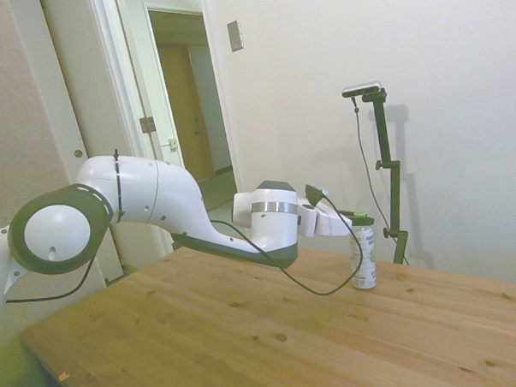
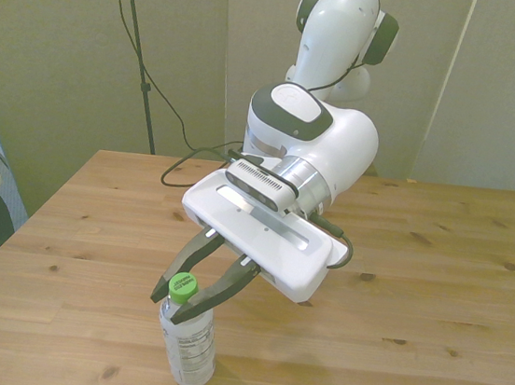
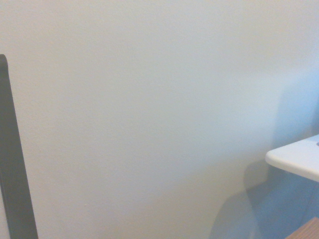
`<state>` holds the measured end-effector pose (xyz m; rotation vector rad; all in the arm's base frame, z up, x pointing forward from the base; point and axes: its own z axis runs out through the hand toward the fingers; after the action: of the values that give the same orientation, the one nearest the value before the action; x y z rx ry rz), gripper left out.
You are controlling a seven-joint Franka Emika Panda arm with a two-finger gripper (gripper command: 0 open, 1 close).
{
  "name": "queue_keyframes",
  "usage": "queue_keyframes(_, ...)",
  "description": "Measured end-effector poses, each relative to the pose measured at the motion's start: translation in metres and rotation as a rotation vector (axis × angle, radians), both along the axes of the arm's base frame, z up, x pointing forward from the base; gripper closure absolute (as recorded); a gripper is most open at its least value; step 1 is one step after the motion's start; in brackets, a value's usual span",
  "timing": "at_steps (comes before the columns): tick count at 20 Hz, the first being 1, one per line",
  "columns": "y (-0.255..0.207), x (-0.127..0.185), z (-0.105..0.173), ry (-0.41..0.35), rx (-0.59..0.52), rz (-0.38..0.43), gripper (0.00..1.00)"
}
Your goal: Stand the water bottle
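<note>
Around my wooden table (image 1: 247, 331), I see plain pale walls (image 1: 459, 82), with an open white-framed doorway (image 1: 181, 102) behind it leading into a dim hallway.
</note>
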<state>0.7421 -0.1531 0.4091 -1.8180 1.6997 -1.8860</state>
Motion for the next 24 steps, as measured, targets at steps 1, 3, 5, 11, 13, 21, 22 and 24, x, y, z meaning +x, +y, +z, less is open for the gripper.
queue_keyframes(1,0.000,0.000,0.000,0.001,0.001,0.000,0.00)
queue_keyframes(3,0.000,-0.001,0.000,0.001,0.002,0.001,0.00)
queue_keyframes(5,0.000,-0.001,0.001,0.000,0.003,0.001,0.00)
queue_keyframes(11,0.003,-0.012,0.006,0.007,0.024,0.001,0.00)
queue_keyframes(13,0.006,-0.022,0.009,0.017,0.047,0.009,0.00)
queue_keyframes(21,0.046,-0.106,0.049,0.156,0.193,0.105,0.00)
queue_keyframes(22,0.053,-0.118,0.049,0.189,0.206,0.116,0.00)
queue_keyframes(24,0.065,-0.142,0.047,0.257,0.230,0.134,0.00)
